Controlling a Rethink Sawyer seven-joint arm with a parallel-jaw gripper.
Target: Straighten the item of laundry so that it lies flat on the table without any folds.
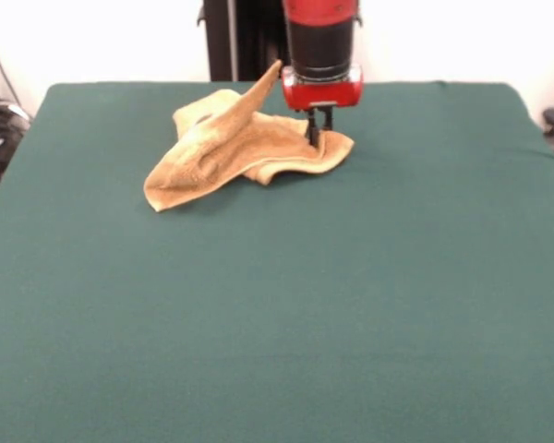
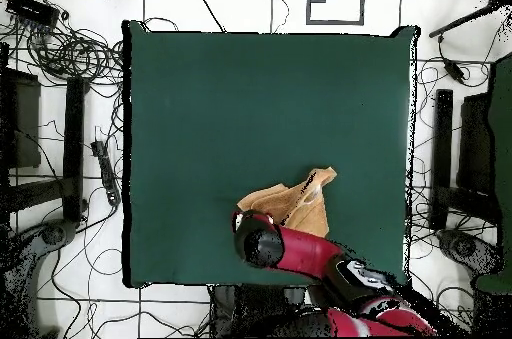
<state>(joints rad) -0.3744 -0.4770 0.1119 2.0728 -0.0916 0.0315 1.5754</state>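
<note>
In the front view the near part of the table (image 1: 277,323) is bare green cloth, and everything of note sits toward the far side. The towel (image 1: 235,148) lies crumpled there, on the camera's left of the gripper (image 1: 319,129) and partly under it. Its nearest corner lies flat on the cloth well off to the camera's left of the gripper and a little nearer the camera. From that corner the fabric rises in thick folds, and one corner stands up in a point just beside the gripper's red housing, about level with it. A flatter lobe of towel spreads out right below the gripper.

The gripper hangs straight down from the arm (image 1: 320,37), and its dark fingers (image 1: 314,130) reach down to the towel's folds on that lobe. They look close together, but whether they are pinching fabric or only touching it cannot be told.

From overhead, the towel (image 2: 295,201) shows as a bunched, irregular shape near the table (image 2: 270,85) edge closest to the robot. The arm (image 2: 300,253) covers its near side, and the gripper's fingers are hidden under the arm.
</note>
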